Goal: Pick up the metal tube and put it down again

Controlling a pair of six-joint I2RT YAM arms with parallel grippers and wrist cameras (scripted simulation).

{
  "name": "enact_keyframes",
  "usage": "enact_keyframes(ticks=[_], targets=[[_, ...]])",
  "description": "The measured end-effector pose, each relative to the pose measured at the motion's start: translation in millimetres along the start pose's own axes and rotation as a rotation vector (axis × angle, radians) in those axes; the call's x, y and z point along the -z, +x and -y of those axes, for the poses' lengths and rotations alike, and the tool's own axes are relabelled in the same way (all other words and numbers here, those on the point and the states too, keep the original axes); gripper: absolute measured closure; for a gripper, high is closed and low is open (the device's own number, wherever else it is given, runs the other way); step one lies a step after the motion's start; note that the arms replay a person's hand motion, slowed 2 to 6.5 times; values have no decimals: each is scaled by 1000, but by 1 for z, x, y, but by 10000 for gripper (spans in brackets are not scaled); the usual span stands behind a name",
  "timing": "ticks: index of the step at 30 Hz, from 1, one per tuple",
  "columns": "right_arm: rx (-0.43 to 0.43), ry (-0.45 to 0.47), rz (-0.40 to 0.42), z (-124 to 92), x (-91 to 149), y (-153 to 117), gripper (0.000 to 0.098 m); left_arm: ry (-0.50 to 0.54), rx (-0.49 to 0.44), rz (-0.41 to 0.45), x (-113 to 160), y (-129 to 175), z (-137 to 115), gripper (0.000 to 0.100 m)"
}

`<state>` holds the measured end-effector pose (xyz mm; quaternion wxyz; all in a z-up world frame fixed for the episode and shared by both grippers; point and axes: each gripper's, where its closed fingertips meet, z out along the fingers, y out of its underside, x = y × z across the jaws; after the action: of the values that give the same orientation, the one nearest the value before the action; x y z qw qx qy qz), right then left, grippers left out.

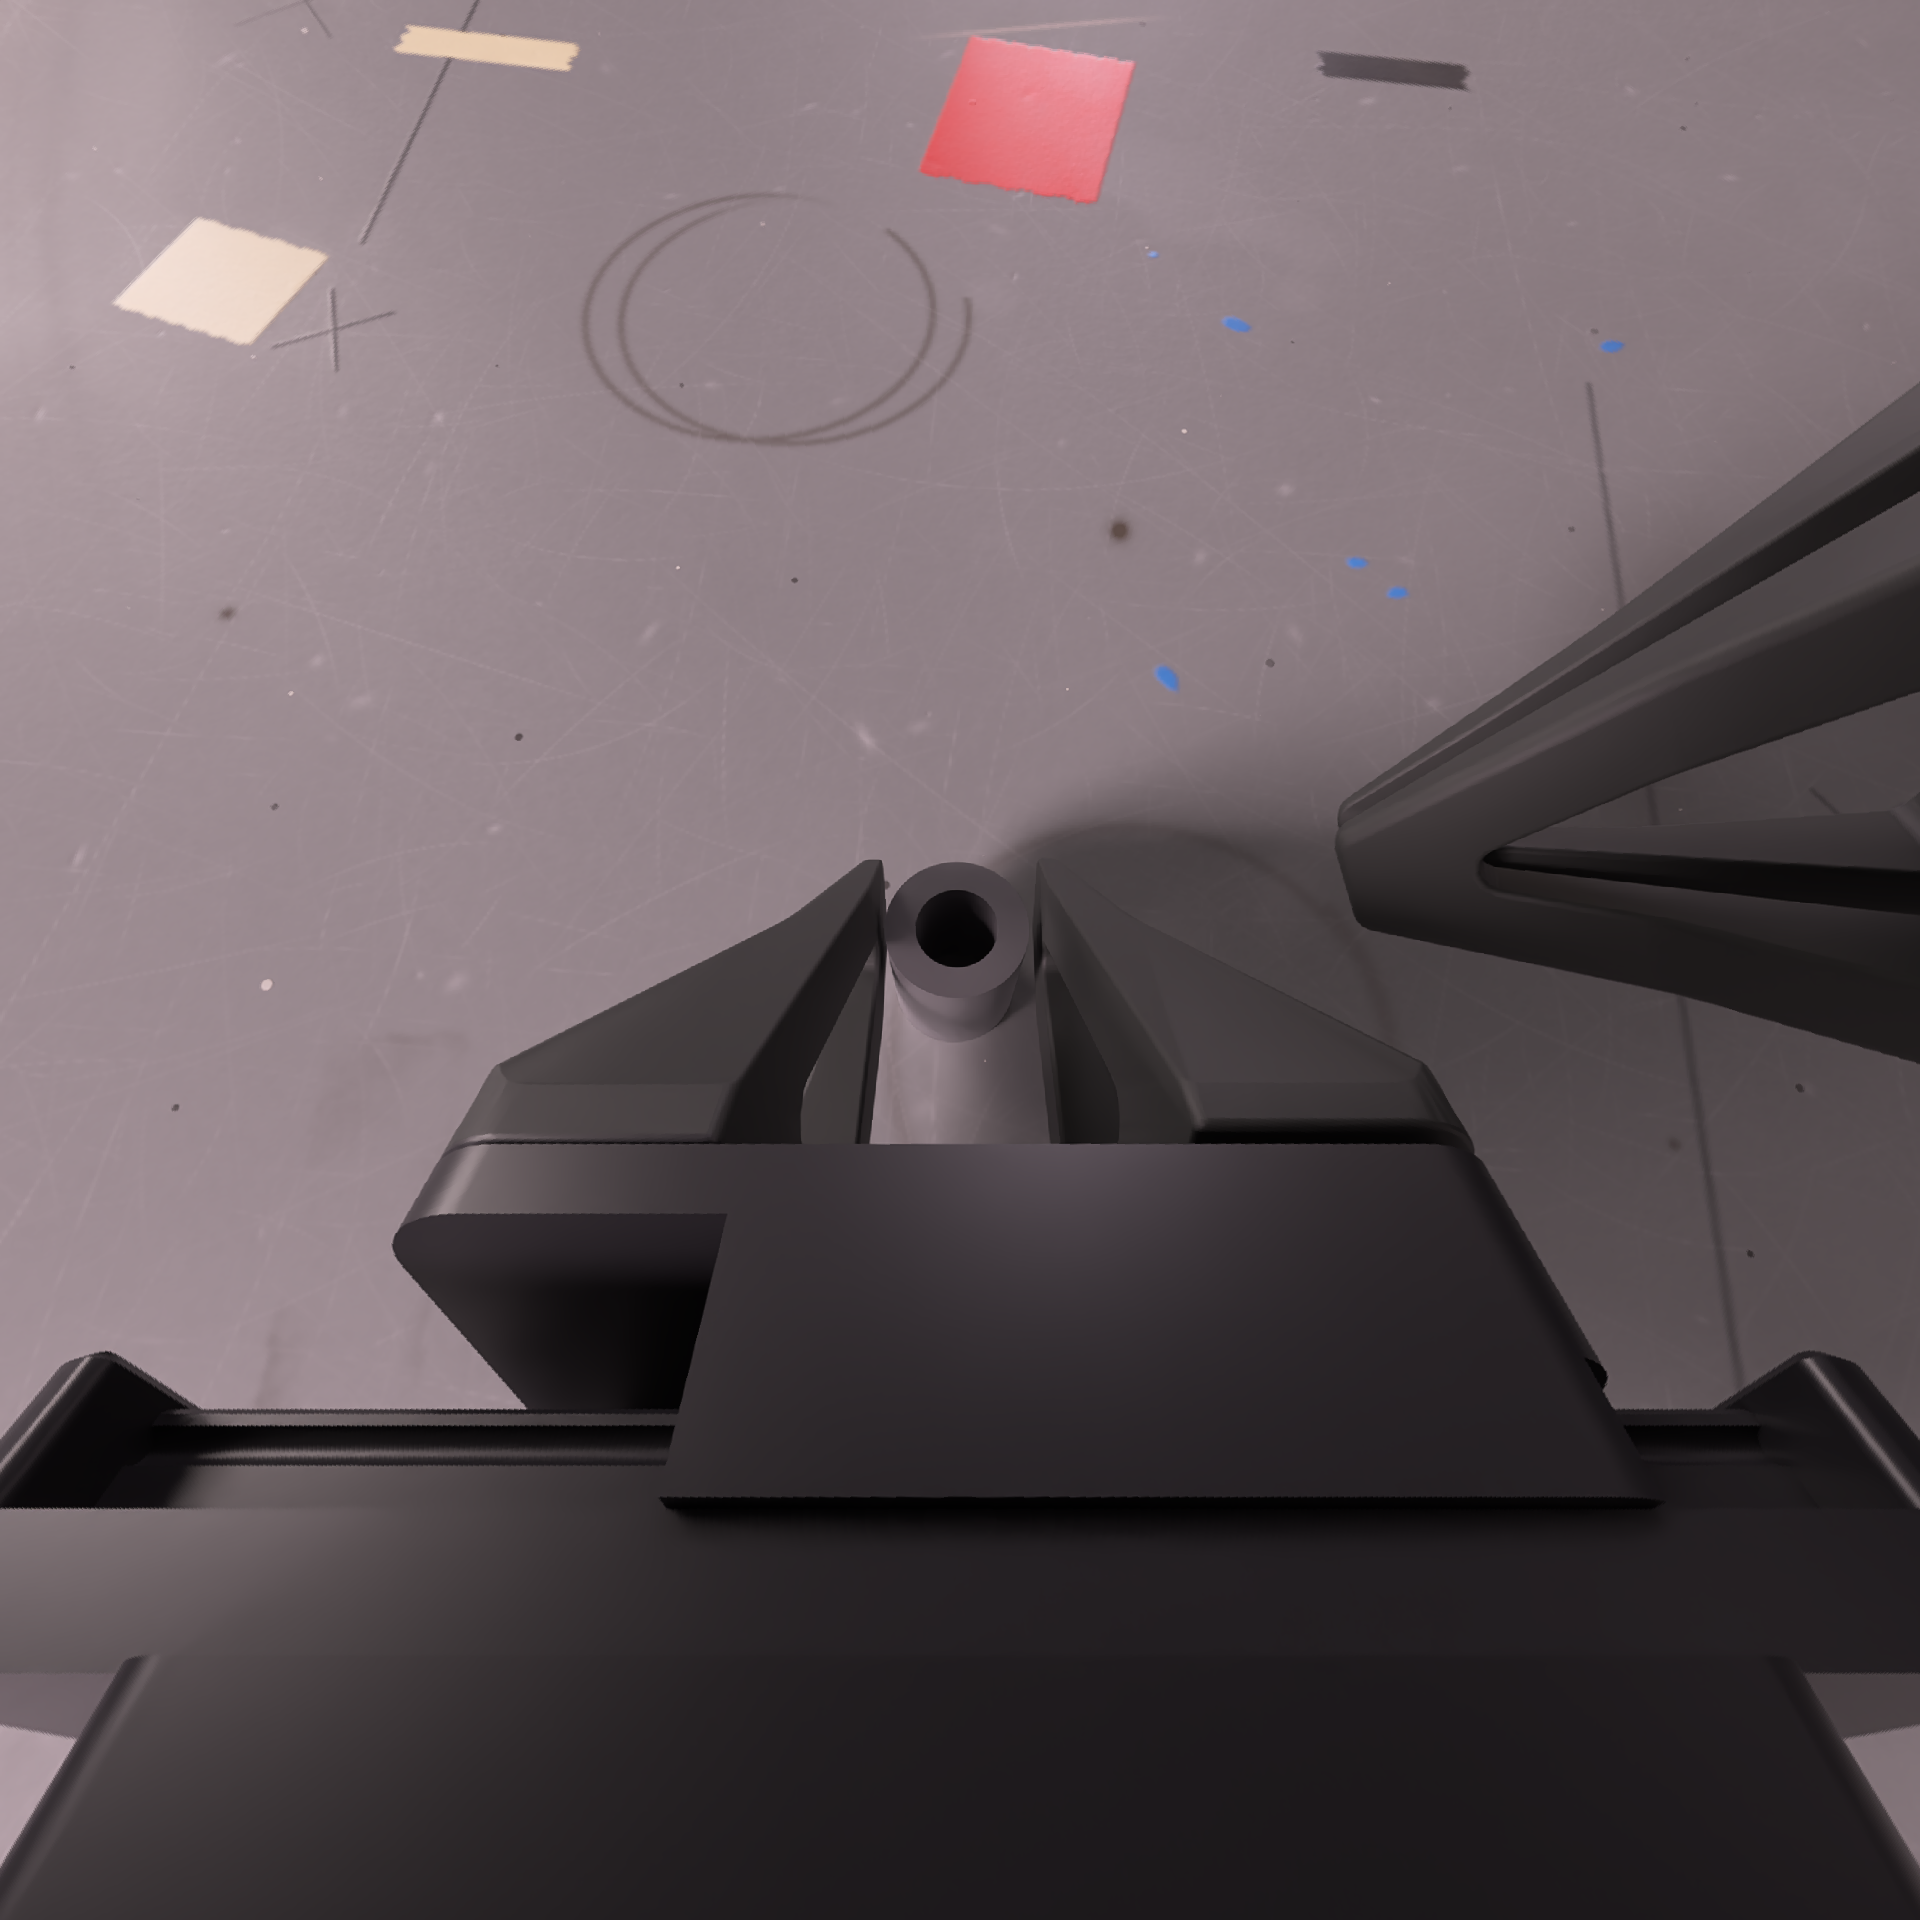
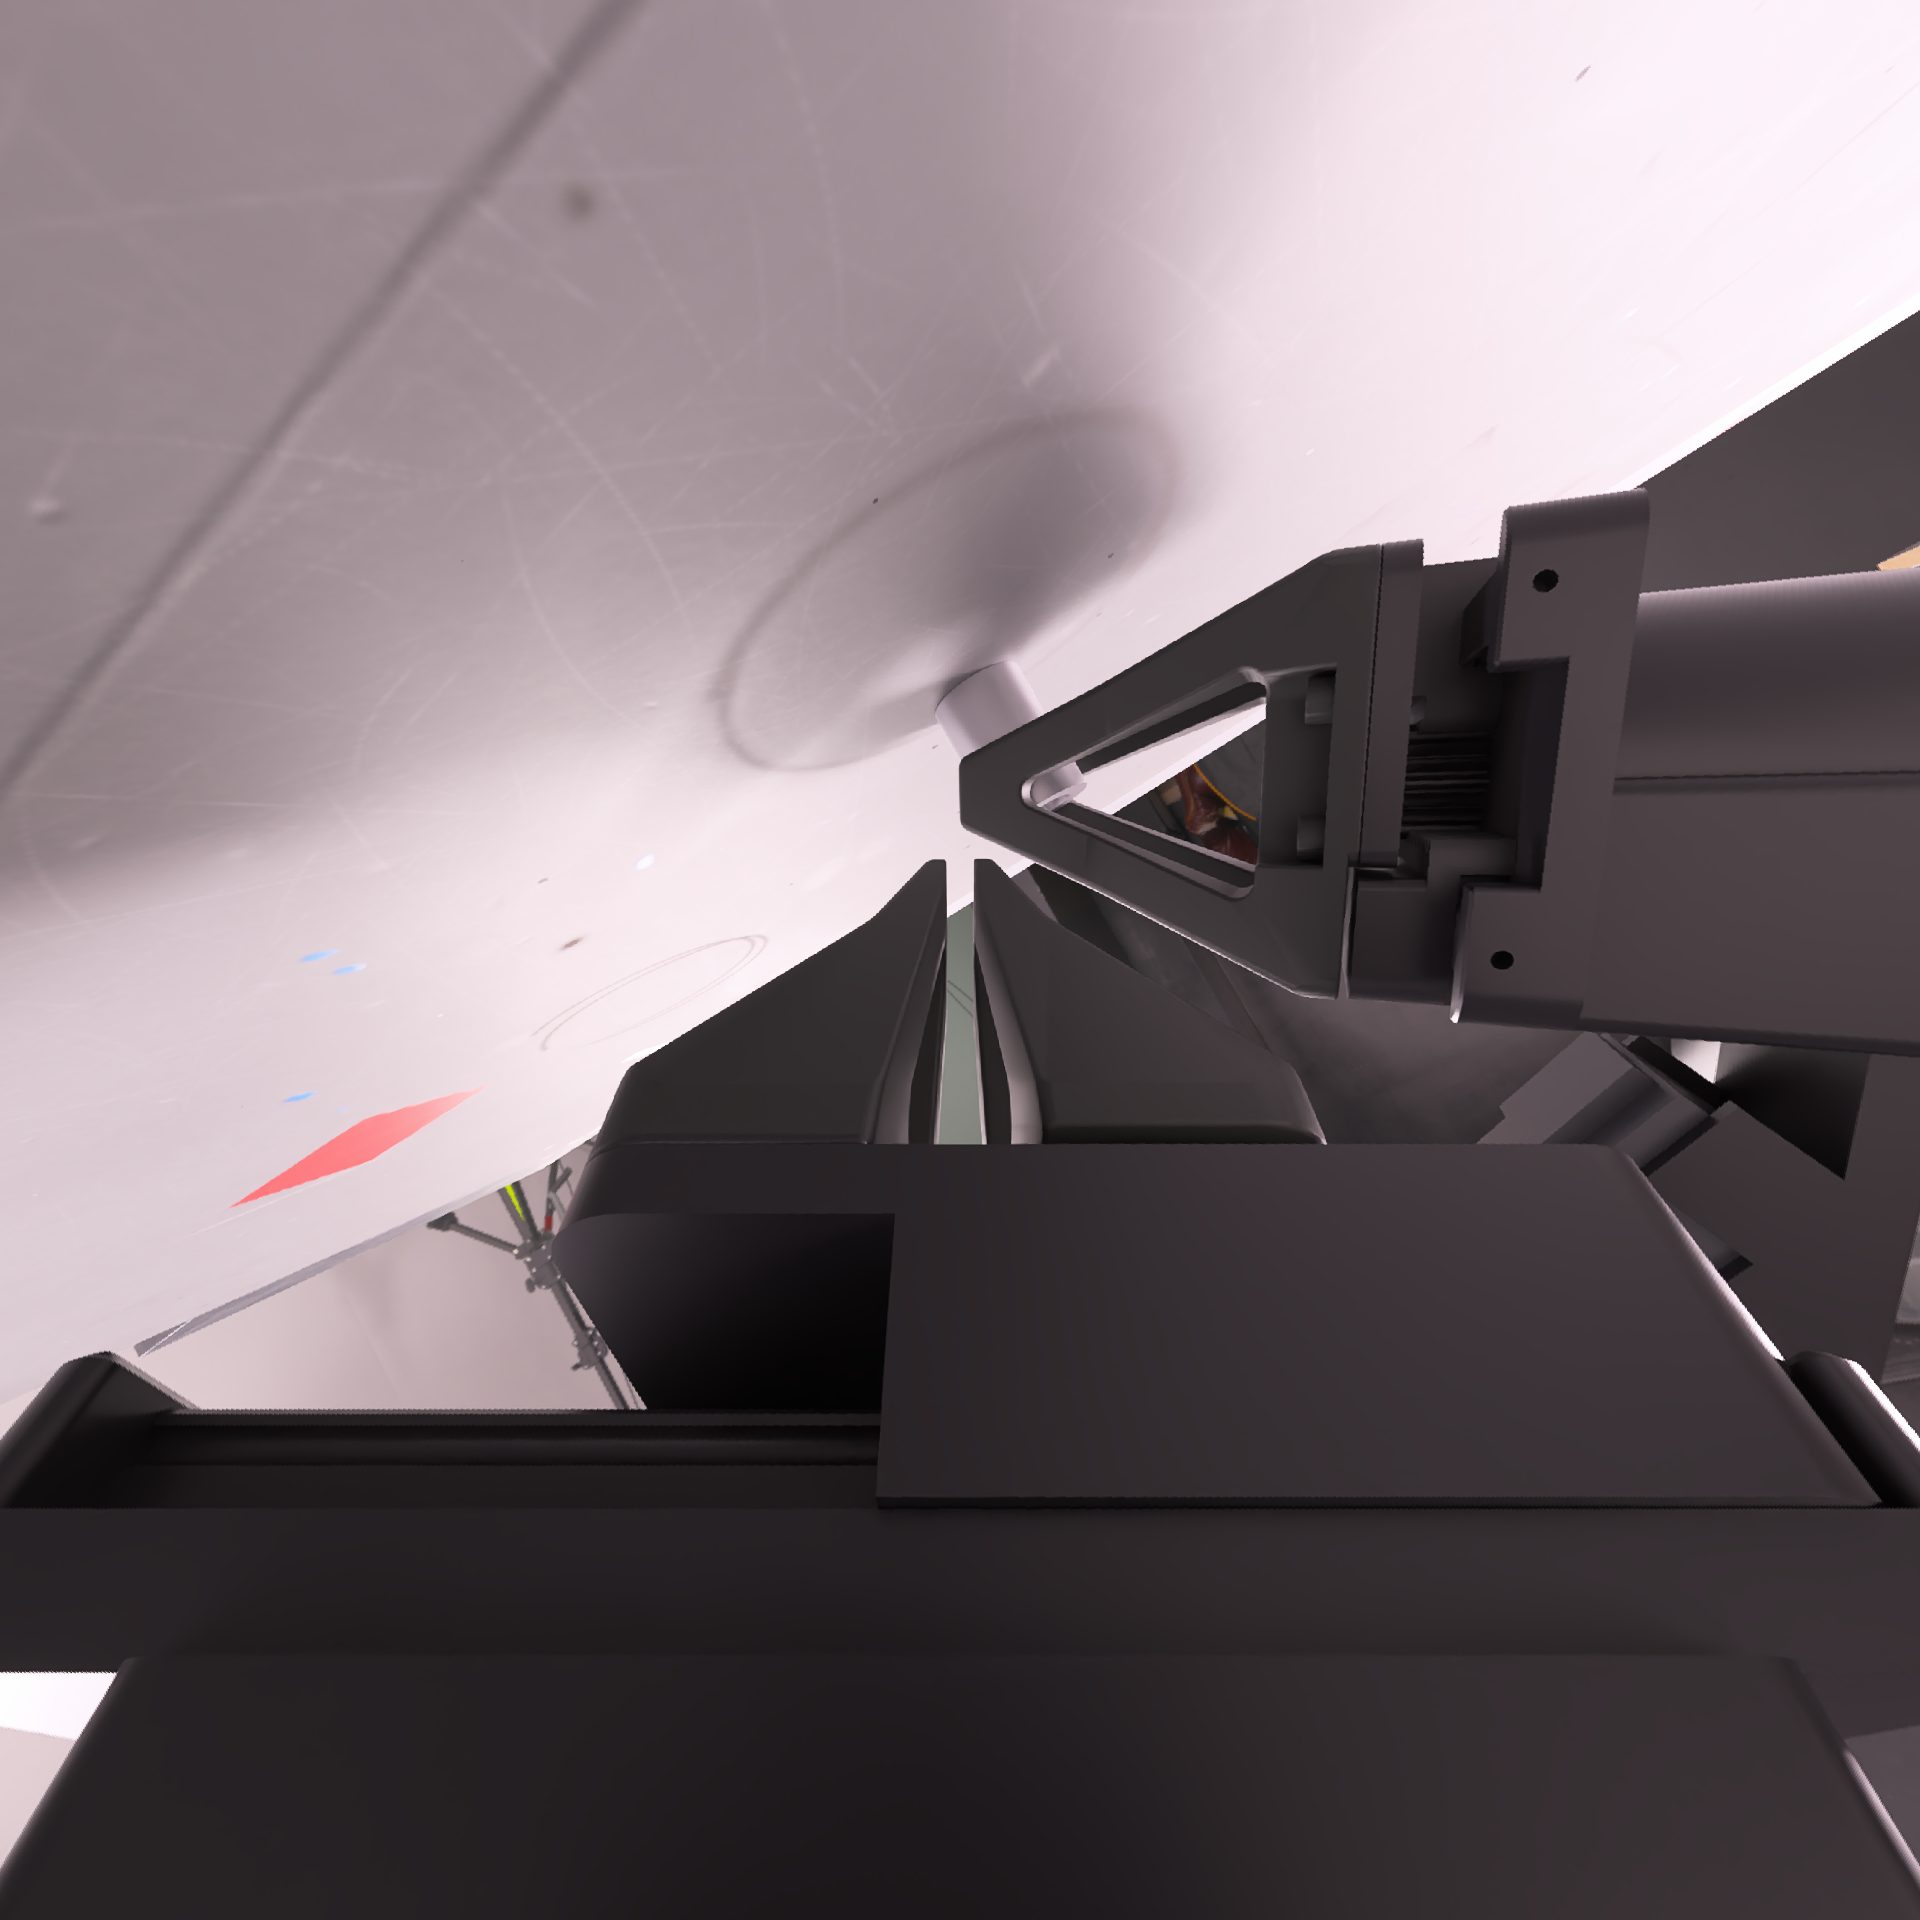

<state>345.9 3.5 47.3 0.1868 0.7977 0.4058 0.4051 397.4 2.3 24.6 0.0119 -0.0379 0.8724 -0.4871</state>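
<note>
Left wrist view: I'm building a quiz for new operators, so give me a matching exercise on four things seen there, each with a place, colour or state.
Things:
1. metal tube
2. red patch
3. pencilled circles
4. right gripper

Descriptions:
A. drawn on the table, between the cream square and the red one
B. far side of the table, flat
C. clamped between the left gripper fingers, open end facing the camera
D. comes in from the right edge, holding nothing

Pairs: 1-C, 2-B, 3-A, 4-D

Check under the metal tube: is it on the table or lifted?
Metal tube sits between the left end effector's fingers. In the right wrist view its far end meets its shadow on the table; the contact itself is hidden.
</note>
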Motion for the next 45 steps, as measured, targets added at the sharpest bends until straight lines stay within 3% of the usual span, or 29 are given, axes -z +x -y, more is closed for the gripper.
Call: enact_keyframes(ticks=[45], targets=[[-52,-1,-13,-1,1,2,937,-9,-30,28,-1,-1,0,783]])
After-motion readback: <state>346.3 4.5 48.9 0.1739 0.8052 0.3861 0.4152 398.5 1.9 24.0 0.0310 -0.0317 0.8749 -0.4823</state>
